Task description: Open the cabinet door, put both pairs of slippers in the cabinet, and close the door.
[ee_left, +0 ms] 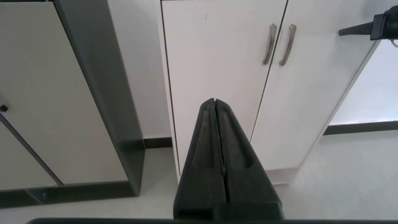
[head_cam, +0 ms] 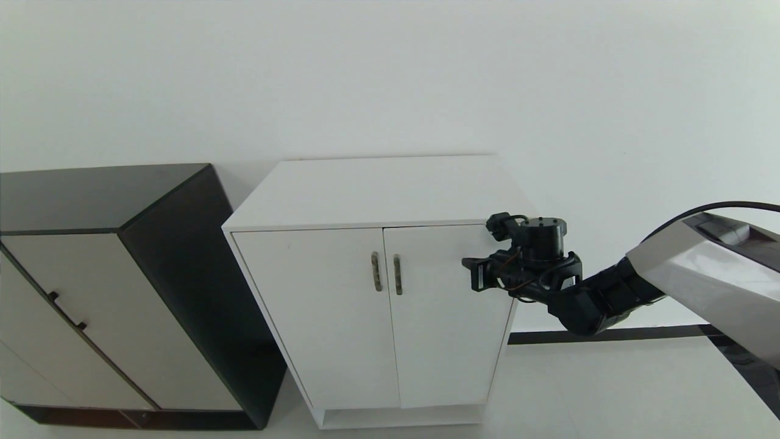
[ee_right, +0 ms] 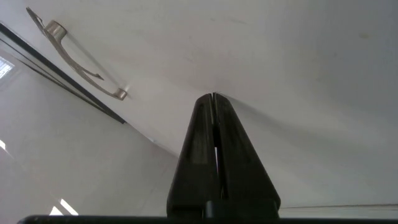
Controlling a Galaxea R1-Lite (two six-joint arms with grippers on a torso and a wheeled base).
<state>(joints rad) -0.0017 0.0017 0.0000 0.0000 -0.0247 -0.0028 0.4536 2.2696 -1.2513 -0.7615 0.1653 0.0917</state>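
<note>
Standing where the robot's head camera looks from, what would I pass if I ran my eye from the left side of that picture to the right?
dark cabinet → white cabinet's left door → left handle → right handle → pincer, shut → its arm

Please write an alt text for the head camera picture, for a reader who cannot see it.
A white cabinet with both doors closed stands against a white wall; the right arm's pincer is at the upper part of its right door, to the right of the two central handles. A dark cabinet stands to its left.
</note>
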